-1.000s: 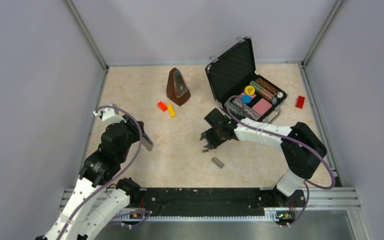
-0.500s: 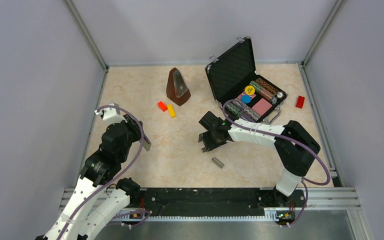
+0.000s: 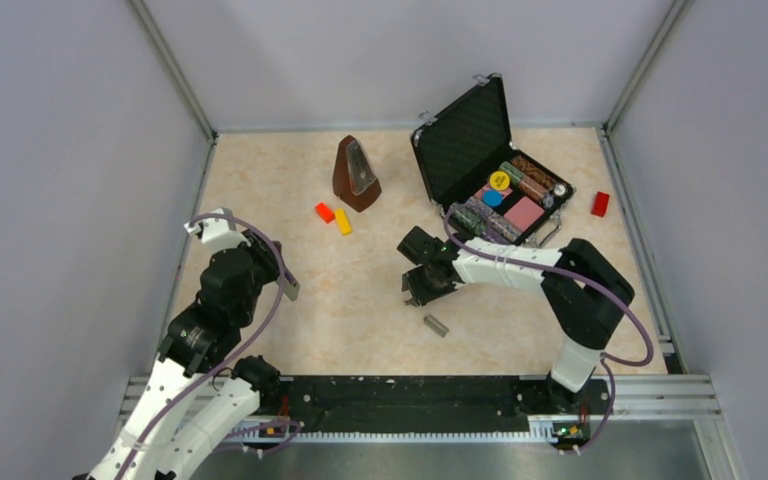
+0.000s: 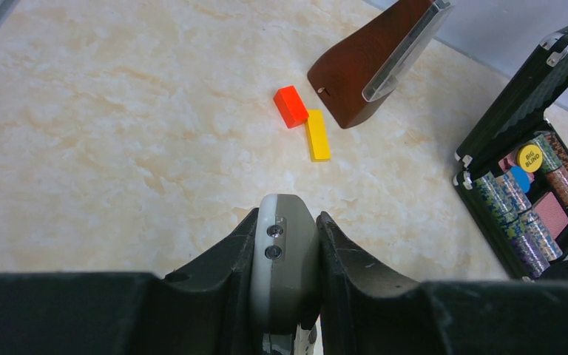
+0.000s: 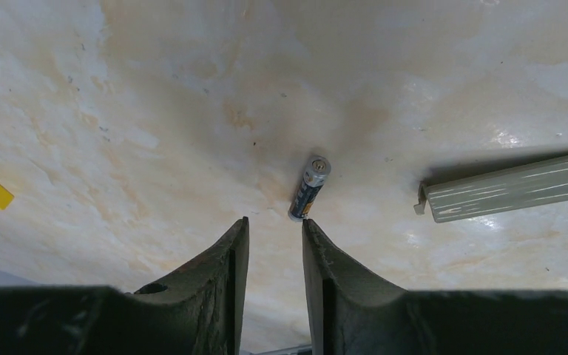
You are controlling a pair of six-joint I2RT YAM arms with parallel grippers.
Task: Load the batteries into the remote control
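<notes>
Shifted since a second ago: right claw (image 5: 272,231) lowered slightly toward the table; left claw (image 4: 287,222) edged a little away from its base.
Item, right claw: released, narrow gap, nothing between its fingers.
Item, battery (image 5: 309,188): one, bluish, lying just ahead of the right claw's tips, untouched.
Item, grey cover piece (image 5: 514,194): farther off to that claw's side, beyond the battery.
Item, remote control (image 4: 285,259): grasped between the left claw's fingers.
Item, red block (image 4: 291,106) and yellow block (image 4: 317,134): ahead of the left claw.
</notes>
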